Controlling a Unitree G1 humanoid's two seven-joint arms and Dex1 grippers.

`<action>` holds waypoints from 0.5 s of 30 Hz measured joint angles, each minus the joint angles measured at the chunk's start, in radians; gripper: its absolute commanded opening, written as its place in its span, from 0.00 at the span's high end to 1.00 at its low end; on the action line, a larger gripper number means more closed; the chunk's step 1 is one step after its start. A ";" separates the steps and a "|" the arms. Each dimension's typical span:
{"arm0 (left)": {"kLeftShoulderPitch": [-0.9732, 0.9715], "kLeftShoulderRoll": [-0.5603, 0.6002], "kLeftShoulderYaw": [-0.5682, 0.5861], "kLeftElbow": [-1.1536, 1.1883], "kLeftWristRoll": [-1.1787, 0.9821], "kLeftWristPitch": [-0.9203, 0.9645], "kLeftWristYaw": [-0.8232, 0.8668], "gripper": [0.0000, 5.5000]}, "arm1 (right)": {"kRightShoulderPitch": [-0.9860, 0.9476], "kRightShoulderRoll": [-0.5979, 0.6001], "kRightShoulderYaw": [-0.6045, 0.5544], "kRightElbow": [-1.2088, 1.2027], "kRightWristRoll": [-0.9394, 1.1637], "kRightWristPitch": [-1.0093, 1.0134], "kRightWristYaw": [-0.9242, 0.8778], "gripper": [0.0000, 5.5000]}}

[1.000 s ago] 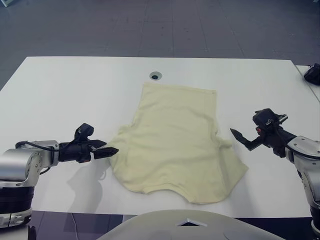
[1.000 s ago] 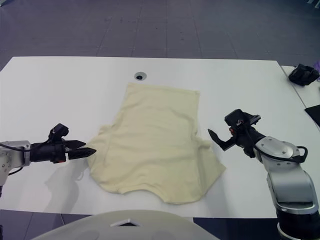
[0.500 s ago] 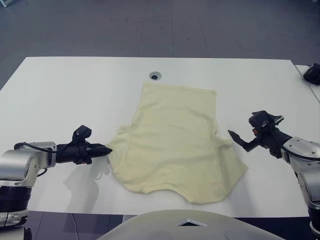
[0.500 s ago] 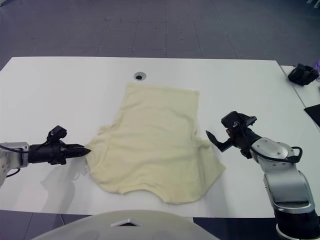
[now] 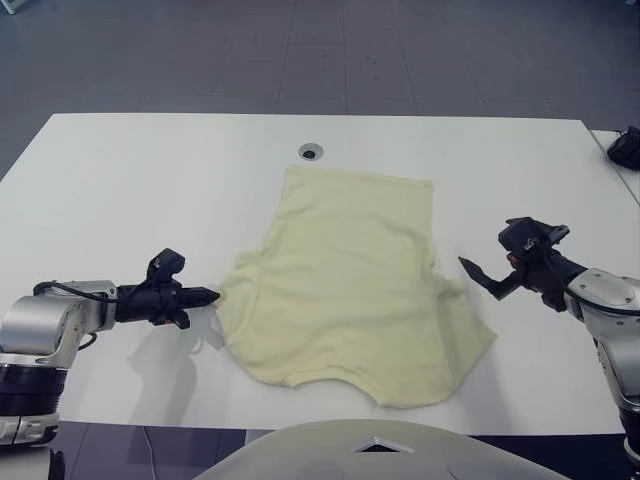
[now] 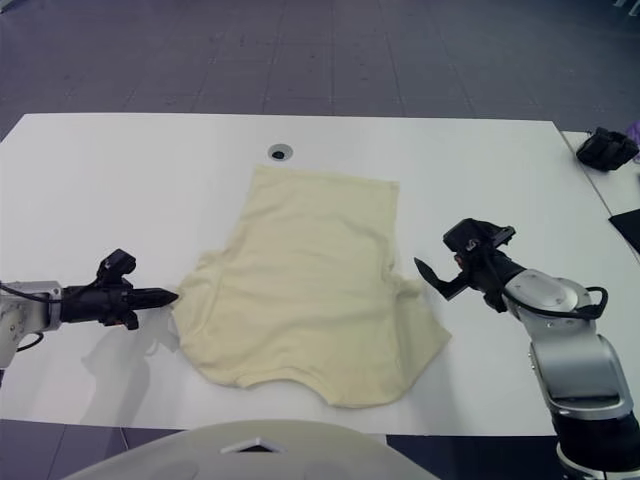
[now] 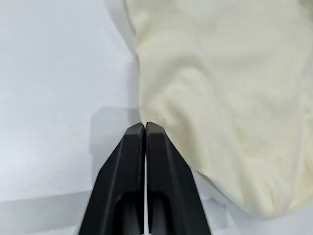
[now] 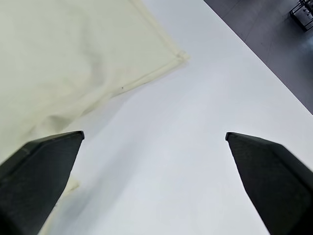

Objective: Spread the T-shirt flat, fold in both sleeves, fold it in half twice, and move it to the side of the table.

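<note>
The T-shirt point(image 5: 350, 290) is laid in the middle of the table point(image 5: 150, 180). Its long axis runs straight away from the robot: the straight hem is at the far end, near the hole point(image 5: 311, 151), and the wider shoulder end is toward the near edge. The body is roughly spread. The left sleeve point(image 5: 232, 290) and right sleeve point(image 5: 455, 300) are bunched in against it and not laid out flat, so the spreading step is judged unfinished.

The coming move is judged to turn on the left sleeve, which lies directly ahead of the left gripper point(image 5: 208, 296) along the line of its fingers. The gripper is held low over the table with its fingers pressed together, and their tips are met by the sleeve's outer edge. Whether a fold of cloth is caught between them cannot be told. A pull outward, away from the body, would be called for to draw the sleeve flat.

The right gripper point(image 5: 479, 279) is held with its fingers spread wide, just beside the right sleeve but apart from it, with bare table seen between the fingers. Each sleeve is nearer to the arm on its own side.
</note>
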 measured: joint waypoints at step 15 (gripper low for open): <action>-0.084 0.125 -0.009 0.043 0.081 -0.105 -0.117 1.00 | -0.025 -0.009 0.000 0.022 -0.008 -0.012 0.004 0.02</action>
